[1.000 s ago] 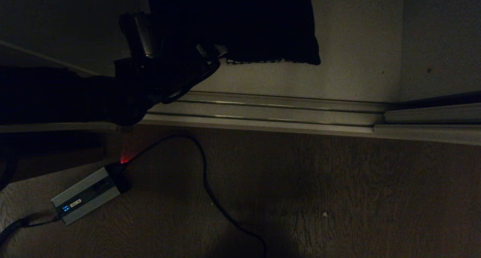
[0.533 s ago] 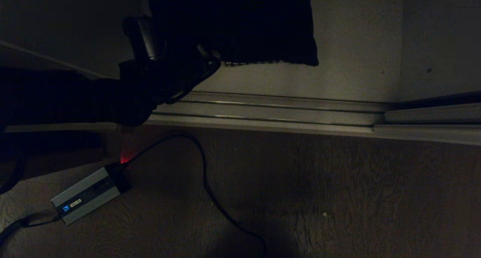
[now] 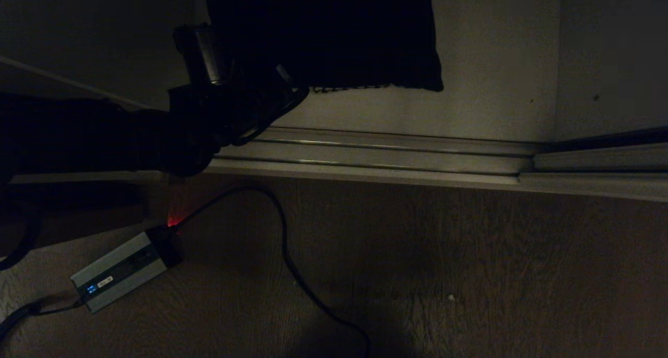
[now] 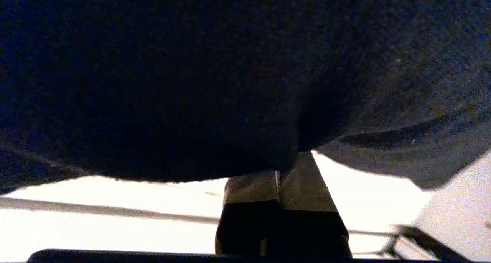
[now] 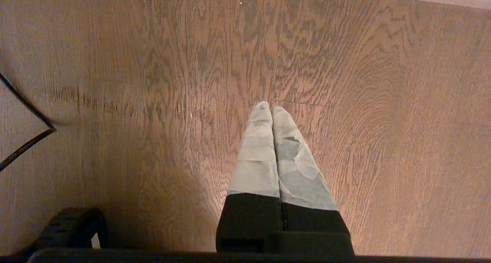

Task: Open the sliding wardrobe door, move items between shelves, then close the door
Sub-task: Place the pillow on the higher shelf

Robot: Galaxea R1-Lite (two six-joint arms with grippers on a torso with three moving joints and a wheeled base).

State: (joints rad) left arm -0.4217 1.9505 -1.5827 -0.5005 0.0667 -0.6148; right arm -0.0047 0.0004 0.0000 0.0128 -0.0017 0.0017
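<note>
The left gripper [image 3: 284, 84] is clenched on the near left corner of the cushion [image 3: 334, 34]. In the left wrist view its fingers [image 4: 291, 186] are pressed flat together, their tips buried under a bulge of dark fabric [image 4: 230, 83]; a fold of the cushion's edge appears pinched between them, though the contact itself is hidden.

Just beyond and to the right of the gripper, the cushion lies dark side up on the white shelf [image 3: 490, 60], its near edge showing a thin patterned fringe. Right of the cushion the shelf is bare up to a vertical panel [image 3: 610, 55]. A strip of open shelf separates the gripper and the cushion's near edge from the sliding tracks [image 3: 391, 154], which run as parallel grooved rails across the wardrobe's front. At the right end of those rails sits the lower edge of the sliding wardrobe door [image 3: 600, 162].

Behind the gripper, the left arm [image 3: 104, 133] crosses over the tracks and out over the wooden floor [image 3: 469, 269]. On the floor below the arm lies a ribbed grey power adapter [image 3: 120, 272] with a small red glow at one end and a black cable [image 3: 287, 253] looping away from it.

The right gripper [image 5: 270, 109] hangs well apart from all this, fingers pressed together and empty, pointing down at open wood floor.
</note>
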